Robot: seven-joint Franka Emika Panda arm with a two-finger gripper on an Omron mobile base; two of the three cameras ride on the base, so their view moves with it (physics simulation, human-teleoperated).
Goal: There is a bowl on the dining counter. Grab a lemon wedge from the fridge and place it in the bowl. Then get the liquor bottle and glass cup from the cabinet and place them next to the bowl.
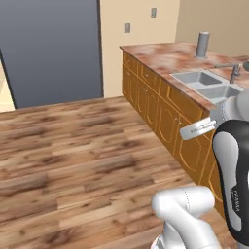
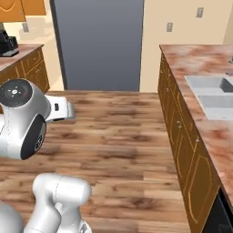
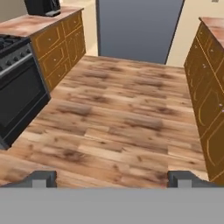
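There is a tall grey door at the far end of the room, straight ahead across the wooden floor; it is shut, also seen in the left base view (image 1: 53,48) and at the top of the hand view (image 3: 138,28). My gripper (image 3: 113,179) hangs over the floor, open wide, with nothing between its two dark fingertips (image 3: 41,178). It is well short of the door. The fridge, bowl, lemon wedge, liquor bottle and glass cup are out of view. A wooden upper cabinet (image 2: 18,9) shows at the far left.
A marble-topped counter (image 1: 160,56) with wooden base cabinets (image 3: 210,87) runs along the right, holding a double sink (image 1: 209,85), a faucet (image 1: 235,73) and a grey cylinder (image 1: 203,44). On the left stand a black stove (image 3: 17,87) and a coffee machine (image 3: 42,6). Open floor (image 3: 118,109) lies between.
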